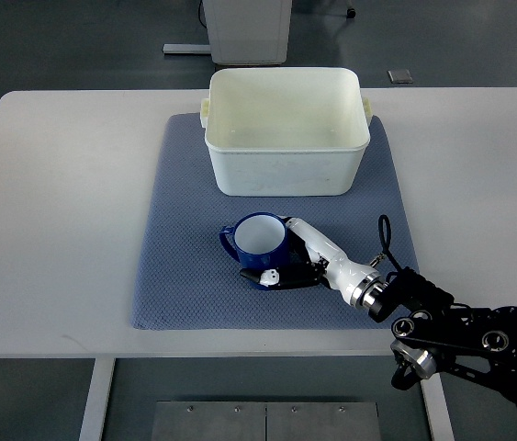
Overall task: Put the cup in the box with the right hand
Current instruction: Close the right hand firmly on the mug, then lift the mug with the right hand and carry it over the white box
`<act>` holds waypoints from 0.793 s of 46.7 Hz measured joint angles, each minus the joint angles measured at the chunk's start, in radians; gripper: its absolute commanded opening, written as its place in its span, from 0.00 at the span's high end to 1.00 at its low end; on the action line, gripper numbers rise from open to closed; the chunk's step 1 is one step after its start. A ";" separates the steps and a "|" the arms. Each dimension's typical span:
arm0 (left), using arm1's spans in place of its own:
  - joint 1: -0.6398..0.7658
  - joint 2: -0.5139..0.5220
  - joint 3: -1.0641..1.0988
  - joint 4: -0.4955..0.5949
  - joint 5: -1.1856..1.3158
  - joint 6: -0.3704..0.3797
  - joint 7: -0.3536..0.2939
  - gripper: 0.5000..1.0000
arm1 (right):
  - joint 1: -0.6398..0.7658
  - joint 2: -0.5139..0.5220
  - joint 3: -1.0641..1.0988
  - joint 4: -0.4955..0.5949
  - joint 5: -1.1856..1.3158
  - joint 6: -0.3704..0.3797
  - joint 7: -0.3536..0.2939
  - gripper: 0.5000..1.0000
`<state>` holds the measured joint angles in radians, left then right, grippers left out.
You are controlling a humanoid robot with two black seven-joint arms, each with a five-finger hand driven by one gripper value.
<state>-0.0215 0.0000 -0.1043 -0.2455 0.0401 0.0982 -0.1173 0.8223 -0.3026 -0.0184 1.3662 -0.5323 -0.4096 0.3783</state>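
Counting: one cup [258, 239], one box [286, 129], one mat [185, 276], one table [56, 230] | writing: none readable | cup: blue, white inside, upright on mat just in front of box | right hand [295, 262]: fingers wrapped around cup's side | box: white, open-topped, on mat's far edge
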 measured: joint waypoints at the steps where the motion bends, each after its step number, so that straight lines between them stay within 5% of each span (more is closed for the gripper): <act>1: 0.000 0.000 0.000 0.000 0.000 0.000 0.000 0.00 | 0.001 -0.001 0.001 0.000 0.000 0.000 0.000 1.00; 37: 0.000 0.000 0.000 0.000 0.000 0.000 0.000 0.00 | 0.078 -0.164 0.069 0.135 0.032 0.004 -0.003 1.00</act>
<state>-0.0214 0.0000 -0.1043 -0.2455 0.0401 0.0982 -0.1174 0.9000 -0.4664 0.0511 1.5010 -0.5000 -0.4054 0.3751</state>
